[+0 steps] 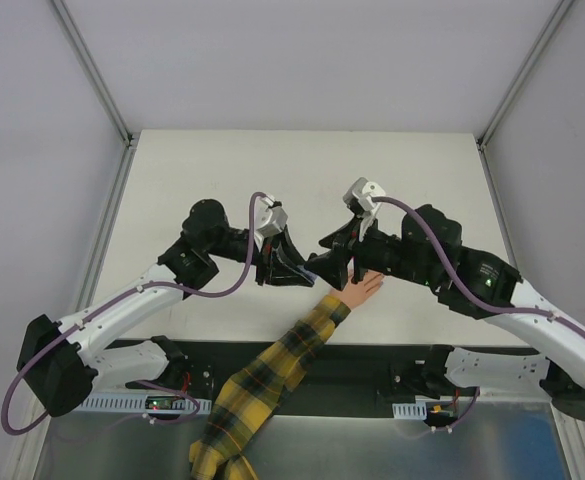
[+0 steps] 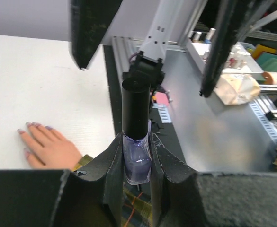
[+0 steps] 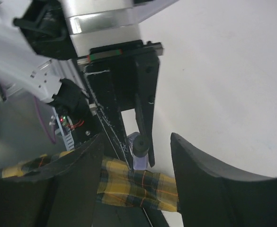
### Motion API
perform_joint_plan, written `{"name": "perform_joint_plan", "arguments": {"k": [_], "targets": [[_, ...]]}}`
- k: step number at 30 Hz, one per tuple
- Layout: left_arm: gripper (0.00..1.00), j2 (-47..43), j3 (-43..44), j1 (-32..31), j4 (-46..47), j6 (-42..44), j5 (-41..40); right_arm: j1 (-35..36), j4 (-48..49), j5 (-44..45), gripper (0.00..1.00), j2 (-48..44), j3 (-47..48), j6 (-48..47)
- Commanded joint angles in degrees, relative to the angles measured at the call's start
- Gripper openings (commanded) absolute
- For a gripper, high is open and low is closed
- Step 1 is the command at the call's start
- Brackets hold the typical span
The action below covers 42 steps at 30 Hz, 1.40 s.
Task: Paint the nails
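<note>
Two grippers are being shown, left gripper (image 1: 290,266) and right gripper (image 1: 332,263); one hand (image 1: 360,290), one plaid sleeve (image 1: 272,375), one purple bottle (image 2: 137,161) and one table (image 1: 222,170) are being counted.

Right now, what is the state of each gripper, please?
Left gripper: closed on the small purple bottle with a dark cap.
Right gripper: closing, holding nothing yet.

A white table (image 1: 222,170) is standing inside grey panel walls (image 1: 302,60). Aluminium frame posts (image 1: 92,70) are rising at its far corners. Even light is falling. A steel plate (image 1: 362,445) is lying along the near edge.
</note>
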Motion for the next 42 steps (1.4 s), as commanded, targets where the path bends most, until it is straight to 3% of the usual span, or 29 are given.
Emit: {"name": "perform_joint_plan", "arguments": {"k": [1, 3, 11, 17, 20, 23, 26, 27, 28, 30, 31, 33, 36, 40, 42], "targets": [[0.0, 0.6, 0.9, -0.5, 11.1, -6.2, 10.4, -3.3, 3.2, -21.7, 0.55, -0.2, -0.7, -7.0], [0.0, 0.9, 1.0, -0.5, 12.0, -7.0, 10.8, -5.2, 3.3, -23.5, 0.48, 0.3, -0.5, -6.9], [0.0, 1.8, 1.0, -0.7, 13.8, -8.6, 12.6, -8.5, 4.4, -30.4, 0.42, 2.3, -0.9, -6.8], [0.0, 1.6, 0.6, -0.7, 13.9, -8.5, 11.3, -8.8, 5.3, -31.6, 0.18, 2.7, -2.0, -6.4], [0.0, 0.3, 0.5, -0.2, 10.8, -5.7, 6.5, -8.7, 7.2, -30.3, 0.02, 2.3, -3.9, -4.4], [0.0, -1.7, 0.2, 0.9, 6.8, -2.0, -2.0, -8.1, 10.8, -28.0, 0.01, 2.2, -7.2, -1.1], [0.0, -4.4, -0.9, 2.1, 2.3, 1.5, -13.9, -2.8, 11.7, -13.9, 0.01, 2.8, -8.4, 0.8], [0.0, -5.2, -1.1, 2.2, 0.1, 2.4, -17.5, -0.5, 11.4, 5.5, 0.01, 3.2, -8.4, 5.0], [0.0, -6.0, -1.8, 2.3, -0.9, 3.4, -23.0, 5.3, 8.2, 19.2, 0.01, 4.4, -6.9, 9.1], [0.0, -7.9, -3.1, 2.2, -1.5, 5.1, -27.6, 9.5, -1.0, 44.2, 0.01, 7.1, -4.5, 26.9], [0.0, -8.4, -3.1, 2.2, -2.3, 5.5, -30.1, 13.3, -1.7, 48.1, 0.01, 7.9, -4.2, 28.3], [0.0, -8.9, -3.2, 2.3, -2.8, 6.4, -30.8, 15.6, -0.1, 52.5, 0.01, 10.7, -2.4, 28.2], [0.0, -8.6, -2.8, 2.3, -3.1, 6.5, -29.8, 16.1, -0.7, 52.5, 0.01, 14.3, 2.5, 24.3], [0.0, -7.7, -2.2, 2.3, -3.4, 6.5, -27.2, 15.7, 0.7, 50.5, 0.01, 12.5, 2.3, 20.5], [0.0, -6.8, -1.3, 2.3, -3.7, 6.5, -24.6, 15.1, 1.0, 45.8, 0.1, 10.4, 2.2, 16.2]]}}
